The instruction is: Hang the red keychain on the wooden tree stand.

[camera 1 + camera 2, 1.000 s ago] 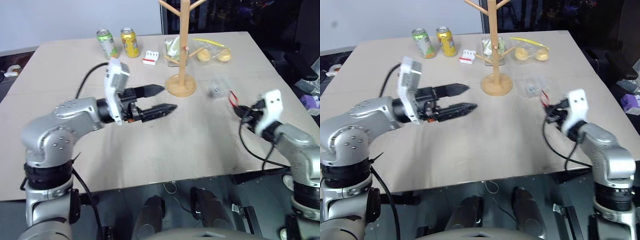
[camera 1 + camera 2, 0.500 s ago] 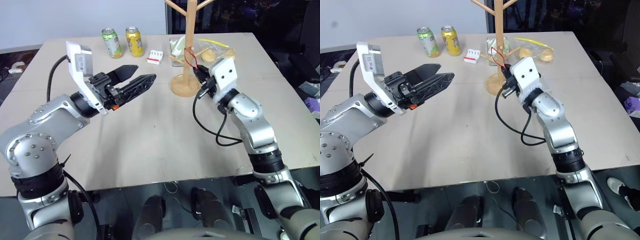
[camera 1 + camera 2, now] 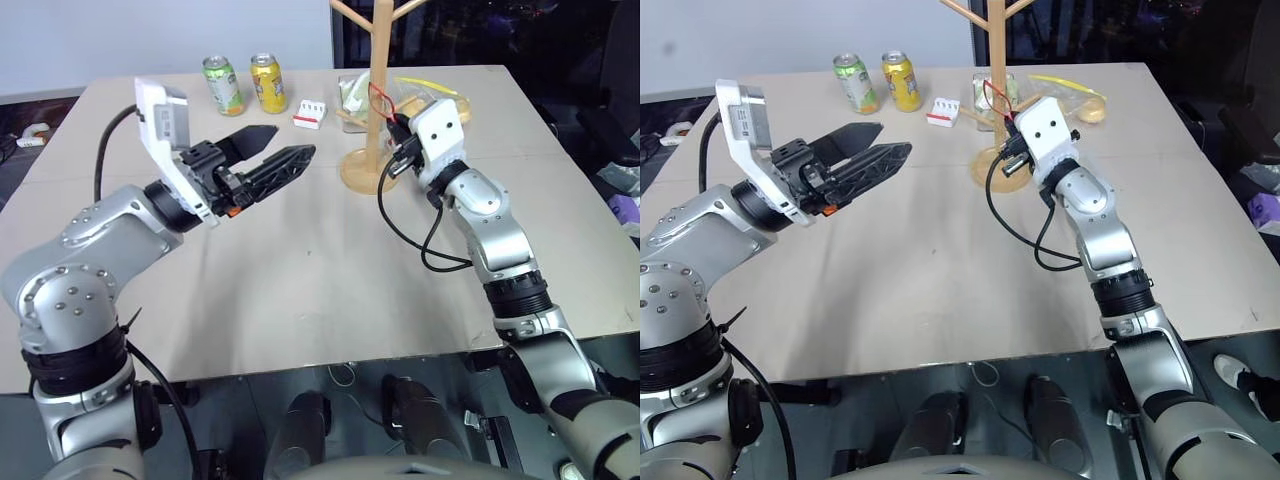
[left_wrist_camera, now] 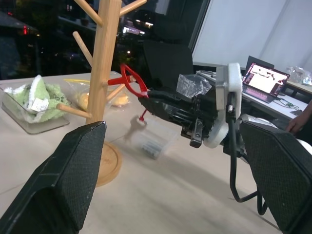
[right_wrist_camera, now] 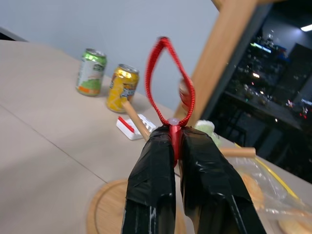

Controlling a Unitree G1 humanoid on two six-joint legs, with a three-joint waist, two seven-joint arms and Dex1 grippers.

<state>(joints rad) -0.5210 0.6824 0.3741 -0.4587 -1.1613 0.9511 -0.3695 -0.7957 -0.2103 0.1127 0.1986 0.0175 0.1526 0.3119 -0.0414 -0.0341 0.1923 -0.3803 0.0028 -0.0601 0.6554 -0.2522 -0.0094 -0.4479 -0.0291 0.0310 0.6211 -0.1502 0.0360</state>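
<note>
**A:** Upper centre of the head view: right pincer (image 3: 397,135) is clamped together on the red keychain (image 5: 168,80), gripping it at the base so the loop stands up past the fingertips. Where does that put it against the wooden tree stand (image 3: 376,95)?

**B:** Just beside the pole, on its right in the frame, at about the height of the lower pegs. Right wrist view shows the loop's long axis running along the fingers, with the pole behind it. Touching or not — cannot tell.

**A:** Left wrist view has the loop close to a short lower peg. Over it?

**B:** Not hooked, as far as I can judge. Loop opening must still face a peg tip, then drop over it.

**A:** Left pincer (image 3: 283,155)?

**B:** Fingers apart, nothing in them, raised over the counter (image 3: 300,290) at centre left, well apart from the stand. Right arm is clearly nearer.

**A:** Other items?

**B:** Two cans (image 3: 243,84) at upper left, uninvolved.
</note>
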